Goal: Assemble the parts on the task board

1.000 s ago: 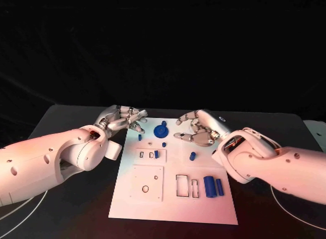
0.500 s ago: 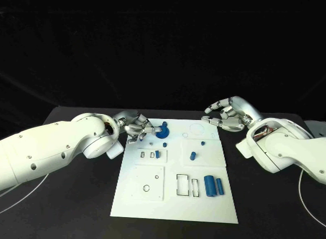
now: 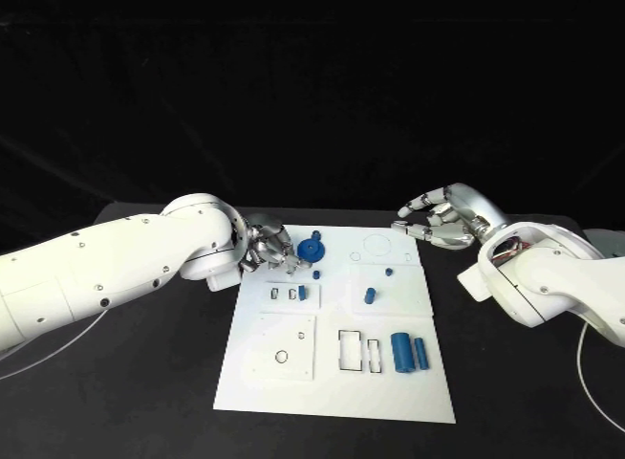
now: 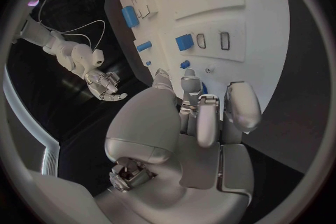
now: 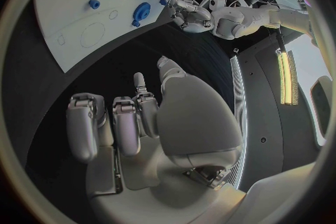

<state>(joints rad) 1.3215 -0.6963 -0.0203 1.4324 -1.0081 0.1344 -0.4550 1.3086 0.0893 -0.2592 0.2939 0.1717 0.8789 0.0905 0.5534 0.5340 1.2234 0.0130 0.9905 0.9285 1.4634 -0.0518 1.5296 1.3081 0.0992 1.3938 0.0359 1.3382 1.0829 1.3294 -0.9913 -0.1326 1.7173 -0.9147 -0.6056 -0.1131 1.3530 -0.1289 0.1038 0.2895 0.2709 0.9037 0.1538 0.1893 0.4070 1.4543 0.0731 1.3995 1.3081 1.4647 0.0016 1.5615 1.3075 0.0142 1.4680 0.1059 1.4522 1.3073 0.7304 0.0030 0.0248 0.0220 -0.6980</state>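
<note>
Hands had parted since a second earlier: the right hand (image 3: 443,218) had withdrawn to the frame's right, off the task board (image 3: 292,382), fingers spread and empty. The left hand (image 3: 270,245) had closed in beside the round blue part (image 3: 310,251) near the board's upper left, fingers curled, whether touching I couldn't tell; reaching for the small blue block by the slots probably came next.

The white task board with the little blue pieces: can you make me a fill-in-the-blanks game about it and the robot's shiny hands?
1. The white task board lies on a ____ table.
2. The round blue disc part sits right beside the robot's ____ silver hand.
3. The right silver hand holds ____.
4. The two blue cylinder parts lie side by side near the board's ____ edge.

Missing words: black; left; nothing; right
</note>
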